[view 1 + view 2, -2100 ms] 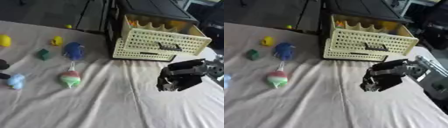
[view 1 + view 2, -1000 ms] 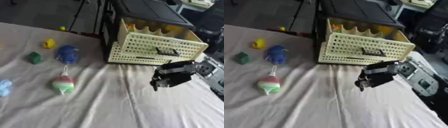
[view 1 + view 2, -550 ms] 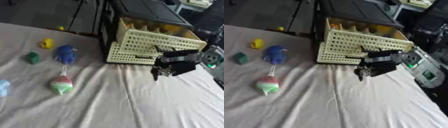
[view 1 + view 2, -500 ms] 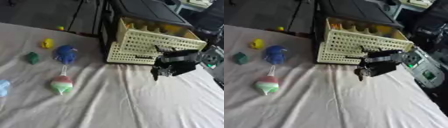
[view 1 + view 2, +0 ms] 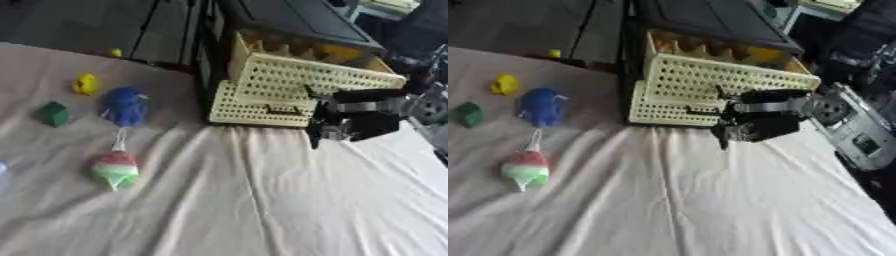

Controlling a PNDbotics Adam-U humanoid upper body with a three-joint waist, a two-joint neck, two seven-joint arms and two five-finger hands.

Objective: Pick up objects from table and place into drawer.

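Observation:
A cream perforated drawer (image 5: pixel 293 80) stands pulled out of a black cabinet (image 5: pixel 289 20), with yellow things inside it. My right hand (image 5: pixel 354 122) hangs just in front of the drawer's right front, fingers curled downward, and I see nothing held in it. On the cloth to the left lie a blue plush toy (image 5: pixel 125 106), a yellow toy (image 5: pixel 85 84), a green cube (image 5: pixel 54 114) and a red, white and green toy (image 5: pixel 112 169). My left hand shows in neither view.
A second cream perforated front (image 5: pixel 249 107) with a dark handle sits under the open drawer. A small yellow thing (image 5: pixel 116 52) lies at the far table edge. Wrinkled white cloth (image 5: pixel 262 210) covers the table. Dark equipment (image 5: pixel 859 30) stands at the back right.
My right hand has risen a little higher above the cloth at the drawer's front, keeping its fingers curled. The camera has shifted too; the toys have not moved.

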